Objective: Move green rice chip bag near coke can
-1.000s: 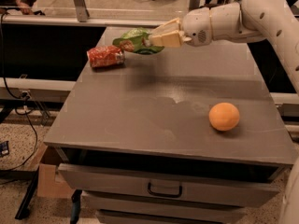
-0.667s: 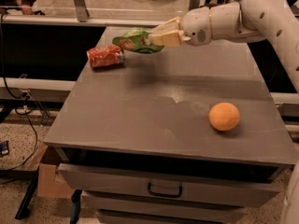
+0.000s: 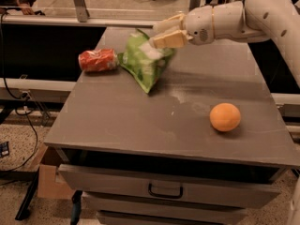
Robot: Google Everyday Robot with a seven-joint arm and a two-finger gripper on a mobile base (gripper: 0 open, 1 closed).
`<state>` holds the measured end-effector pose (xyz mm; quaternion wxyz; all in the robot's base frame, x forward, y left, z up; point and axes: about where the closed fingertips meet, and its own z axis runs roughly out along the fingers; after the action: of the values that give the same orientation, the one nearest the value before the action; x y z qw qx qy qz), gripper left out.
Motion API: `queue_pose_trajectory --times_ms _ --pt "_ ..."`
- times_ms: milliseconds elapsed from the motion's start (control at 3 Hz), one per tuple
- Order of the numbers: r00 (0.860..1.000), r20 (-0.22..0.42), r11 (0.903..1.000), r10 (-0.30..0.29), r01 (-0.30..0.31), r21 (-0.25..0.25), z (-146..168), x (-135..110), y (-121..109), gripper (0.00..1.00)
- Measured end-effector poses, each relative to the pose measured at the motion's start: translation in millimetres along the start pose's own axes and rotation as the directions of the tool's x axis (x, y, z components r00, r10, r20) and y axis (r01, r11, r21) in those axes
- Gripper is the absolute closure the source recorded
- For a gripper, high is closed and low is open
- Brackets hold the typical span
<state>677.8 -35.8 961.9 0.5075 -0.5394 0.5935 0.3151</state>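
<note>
The green rice chip bag (image 3: 144,62) is under my gripper (image 3: 157,34), tilted with its lower tip on the grey table (image 3: 140,125) and blurred by motion. It is no longer between the fingers, which stand apart just above its upper right edge. The coke can (image 3: 97,60), red and dented, lies on its side at the table's left edge, right next to the bag's left side. My white arm (image 3: 234,18) reaches in from the upper right.
An orange ball (image 3: 225,116) sits on the right part of the table. A drawer with a black handle (image 3: 164,191) is below the front edge. Cables (image 3: 23,125) and a cardboard box (image 3: 47,179) lie on the floor at left.
The bag was held level in the gripper above the table. Now it has dropped out below the fingers, swung downward, and its tip rests on the table beside the can.
</note>
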Motion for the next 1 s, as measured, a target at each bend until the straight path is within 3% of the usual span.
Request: queue_pose_trajectory --times_ms 333,667,1000 --pt "1.0 0.0 0.9993 0.004 -0.004 0.037 -8.4 0.2 -5.6 0.0" --pt "0.999 0.032 0.9909 0.028 -0.032 0.131 -33.7 1.0 -19.8 0.0" --pt "0.989 0.13 0.9203 0.067 -0.112 0.375 -107.7 2.7 -52.8 0.0"
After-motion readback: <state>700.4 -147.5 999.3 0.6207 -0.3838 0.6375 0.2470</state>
